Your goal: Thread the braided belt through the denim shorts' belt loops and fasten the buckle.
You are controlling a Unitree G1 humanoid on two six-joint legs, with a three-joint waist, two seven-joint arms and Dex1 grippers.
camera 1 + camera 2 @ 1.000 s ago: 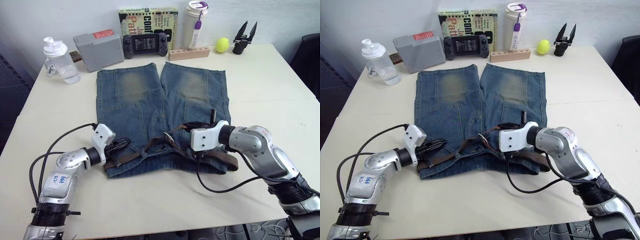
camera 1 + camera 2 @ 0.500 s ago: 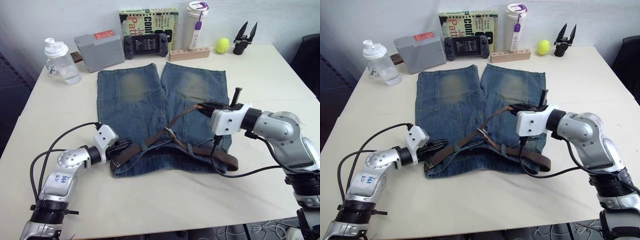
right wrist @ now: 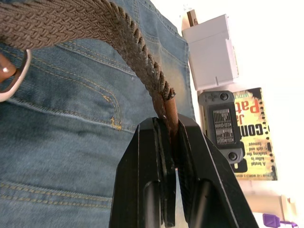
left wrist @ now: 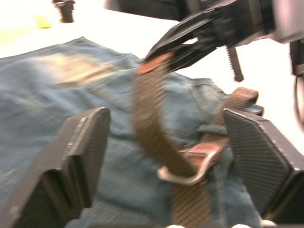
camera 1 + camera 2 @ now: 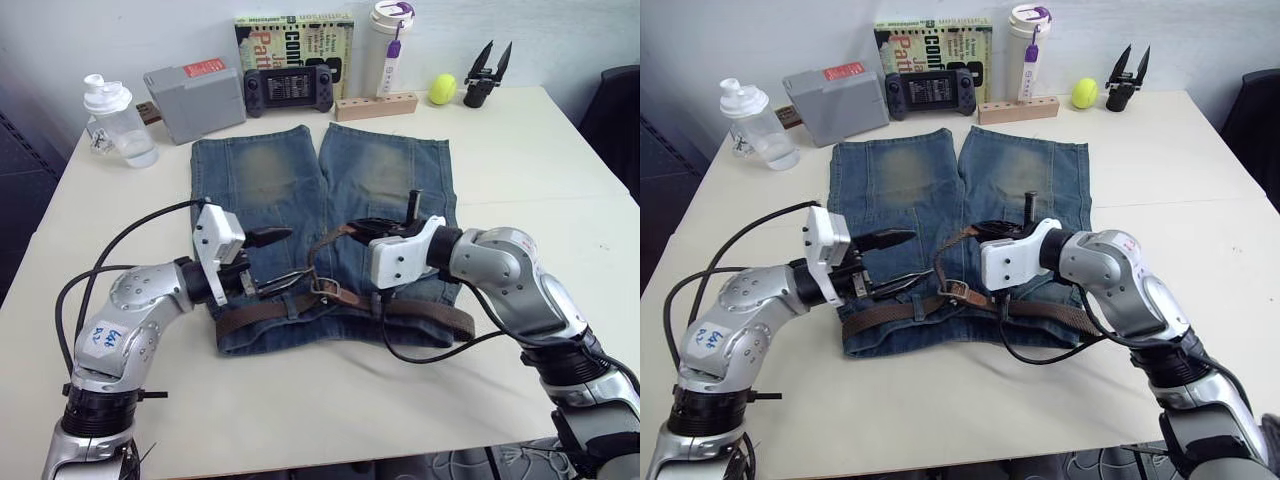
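The denim shorts (image 5: 260,190) lie flat on the table with the waistband nearest me. The braided belt (image 5: 290,306) runs along the waistband, and a belt loop (image 4: 211,128) crosses it. The silver buckle (image 5: 325,287) sits near the middle of the waistband, and the belt's free length rises through it. My right gripper (image 5: 356,228) is shut on the belt's smooth brown tip (image 3: 170,110), held above the shorts. My left gripper (image 5: 272,260) hovers open over the left part of the waistband, holding nothing, with its fingers (image 4: 80,156) either side of the buckle (image 4: 187,166).
Along the table's far edge stand a clear bottle (image 5: 118,120), a grey box (image 5: 195,100), a game controller (image 5: 290,90), a book (image 5: 295,40), a white tumbler (image 5: 390,45), a wooden block (image 5: 377,105), a yellow ball (image 5: 441,90) and a black spare gripper (image 5: 485,75).
My left gripper has opened, let go of the left part of the waistband and lifted off it. The right gripper has risen with the belt tip.
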